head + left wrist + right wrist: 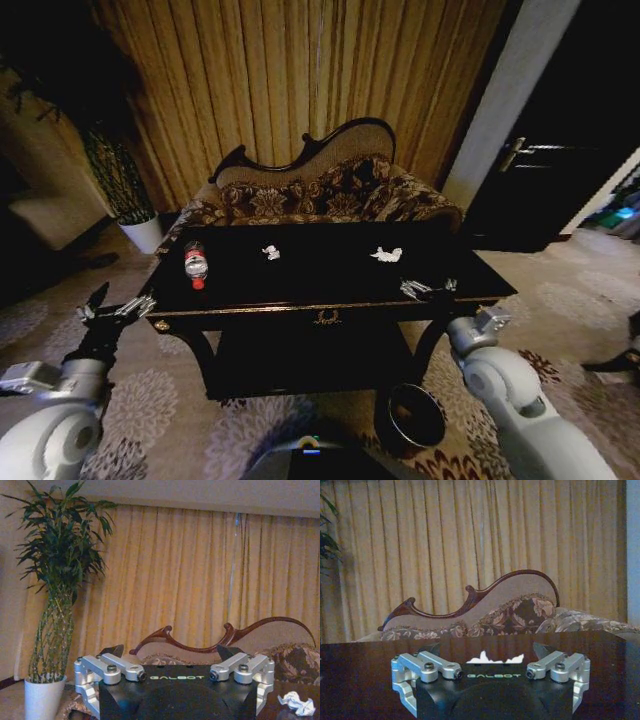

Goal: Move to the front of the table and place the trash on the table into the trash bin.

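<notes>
table (330, 272): glossy black, gold trim
paper scraps (386, 255): white
bottle (196, 263): clear, red label and cap
trash bin (415, 415): dark maroon, black inside
sofa (320, 190): floral brown
curtain (300, 80): golden, pleated

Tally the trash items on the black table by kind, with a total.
Crumpled white paper scraps: 2, one near the middle of the table, one farther right.
Clear plastic bottle with red label: 1, lying at the left end.
Total: 3

Sofa (330, 190) close behind table (320, 275)
</notes>
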